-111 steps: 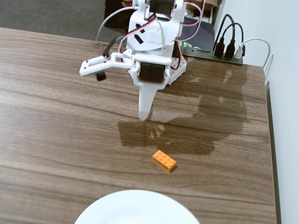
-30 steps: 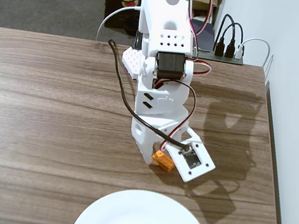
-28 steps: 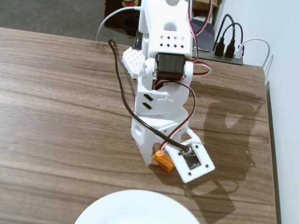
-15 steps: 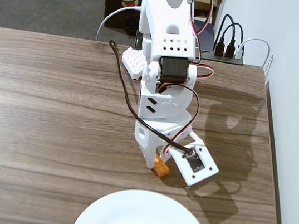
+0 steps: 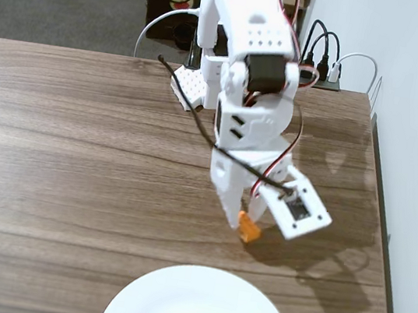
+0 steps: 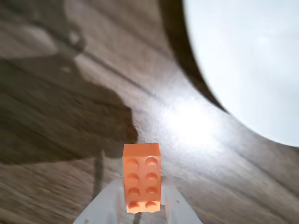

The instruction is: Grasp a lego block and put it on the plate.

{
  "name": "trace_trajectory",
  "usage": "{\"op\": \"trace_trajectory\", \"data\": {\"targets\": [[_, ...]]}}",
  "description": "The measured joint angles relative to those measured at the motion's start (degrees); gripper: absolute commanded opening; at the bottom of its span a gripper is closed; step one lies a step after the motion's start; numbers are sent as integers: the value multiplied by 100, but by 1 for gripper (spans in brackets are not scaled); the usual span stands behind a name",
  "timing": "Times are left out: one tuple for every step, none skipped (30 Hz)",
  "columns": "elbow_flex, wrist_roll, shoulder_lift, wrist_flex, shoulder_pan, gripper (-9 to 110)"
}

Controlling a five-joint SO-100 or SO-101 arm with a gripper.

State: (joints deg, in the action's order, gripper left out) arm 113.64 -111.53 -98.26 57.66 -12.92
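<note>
My white gripper [image 5: 246, 226] is shut on the orange lego block [image 5: 248, 226], which hangs lifted off the wooden table, above and a little right of the white plate [image 5: 200, 309]. In the wrist view the lego block [image 6: 142, 176] stands studs-up between my two pale fingers [image 6: 175, 205], the gripper [image 6: 141, 203] clamped on its lower end. The plate [image 6: 247, 60] fills the upper right corner of that view, apart from the block. Part of the block is hidden by the fingers in the fixed view.
The table's right edge [image 5: 377, 229] runs along a white wall. A black power strip with plugs [image 5: 316, 69] sits behind the arm's base at the table's back. A black cable [image 5: 199, 119] hangs off the arm.
The gripper came down on the block, shut on it and has lifted it off the table, moving slightly right. The block still lies about flat in the grip.
</note>
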Motion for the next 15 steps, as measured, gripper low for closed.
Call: {"op": "trace_trajectory", "data": {"targets": [[-35, 141, -44, -26, -18, 5], [-123, 316, -70, -70, -18, 5], [-237, 475, -70, -114, -26, 5], [-352, 642, -70, -158, -35, 5], [-439, 773, -70, -237, -35, 5], [-554, 993, -62, -352, -35, 5], [-668, 1195, -18, -431, -35, 5], [-817, 1380, 44, -492, -35, 5], [-923, 1529, 114, -527, -35, 5], [-1081, 1758, 237, -589, -35, 5], [-1230, 1960, 360, -633, -35, 5], [-1389, 2197, 492, -686, -35, 5], [-1529, 2355, 606, -729, -35, 5], [-1679, 2514, 738, -738, -35, 5], [-1811, 2619, 853, -738, -35, 5]]}}
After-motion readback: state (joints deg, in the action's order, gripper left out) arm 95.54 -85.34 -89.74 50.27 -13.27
